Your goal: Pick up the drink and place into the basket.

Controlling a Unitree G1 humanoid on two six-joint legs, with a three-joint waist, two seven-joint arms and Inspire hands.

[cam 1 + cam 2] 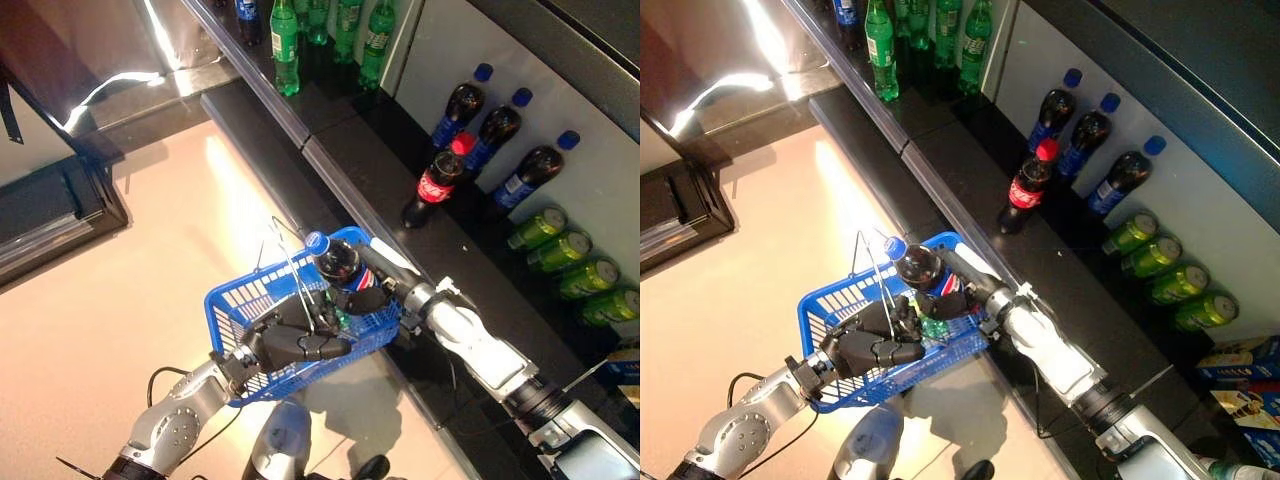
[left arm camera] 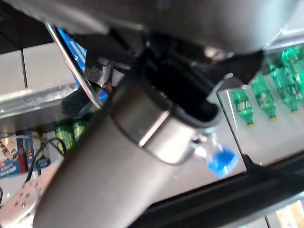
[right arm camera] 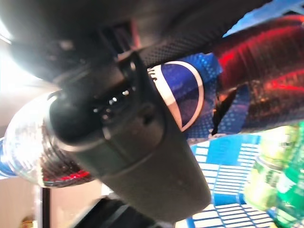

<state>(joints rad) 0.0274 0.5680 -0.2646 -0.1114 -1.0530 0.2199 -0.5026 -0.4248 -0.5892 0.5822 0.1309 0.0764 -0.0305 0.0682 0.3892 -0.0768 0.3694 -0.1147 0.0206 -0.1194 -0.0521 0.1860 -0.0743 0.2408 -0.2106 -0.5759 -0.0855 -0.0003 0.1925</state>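
The right hand [image 1: 372, 296] has its fingers [image 3: 142, 137] curled round the labelled middle of a cola bottle [image 1: 923, 272], which they hold above the open top of the blue basket [image 1: 232, 306], blue cap [image 1: 317, 241] pointing up and away from the palm. Just under the fingers, inside the basket, lies a green bottle [image 3: 280, 175], so the dark one will come down on or beside it. The left hand [image 1: 872, 349] grips the basket's wire handle [image 1: 868, 268], fingers closed on it, carrying the basket out over the floor beside the dark shelf [image 1: 400, 180]. The held bottle looks full, so it is probably fairly heavy for its size, and its smooth plastic wall and glossy label are likely slippery; the body should give a little under pressure but not crush. The label band, where the fingers sit now, seems the best hold, since the shoulder tapers and the neck is narrow. Farther from the fingers, a red-capped bottle [image 1: 436, 183] stands on the shelf, with blue-capped bottles [image 1: 490, 130] and green cans [image 1: 570, 265] beyond.
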